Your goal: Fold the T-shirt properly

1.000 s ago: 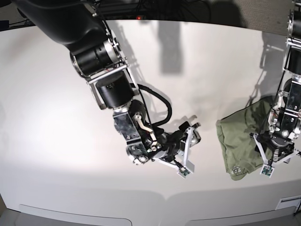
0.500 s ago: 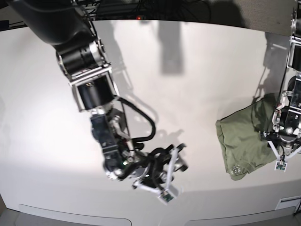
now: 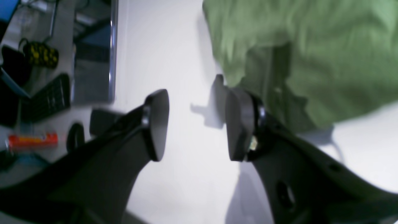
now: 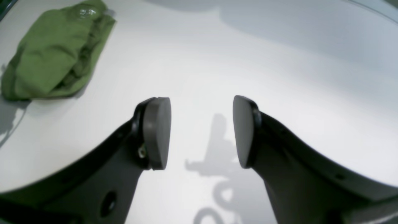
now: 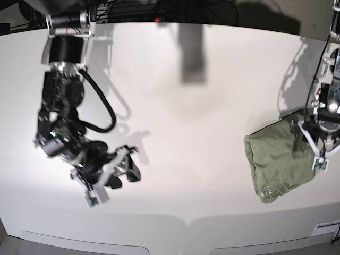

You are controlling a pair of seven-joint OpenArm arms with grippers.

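The sage-green T-shirt [image 5: 276, 159] lies as a wrinkled folded bundle on the white table at the right, with its small white label [image 5: 267, 192] near the front corner. It also shows in the left wrist view [image 3: 311, 46] and at the top left of the right wrist view [image 4: 53, 53]. My left gripper [image 5: 312, 146] is open and empty over the shirt's right edge. In its wrist view [image 3: 196, 124] one finger [image 3: 238, 124] is beside the cloth's edge. My right gripper [image 5: 114, 178] is open and empty, far left of the shirt, above bare table [image 4: 200, 132].
The white table [image 5: 202, 106] spans the view, with its front edge [image 5: 186, 223] near the bottom. Past the table's side edge the left wrist view shows a keyboard [image 3: 46, 96] and an orange object [image 3: 32, 140].
My right arm has swung from the table's middle far to the left, away from the shirt. My left gripper has moved back along the shirt's right edge. The shirt lies as before.
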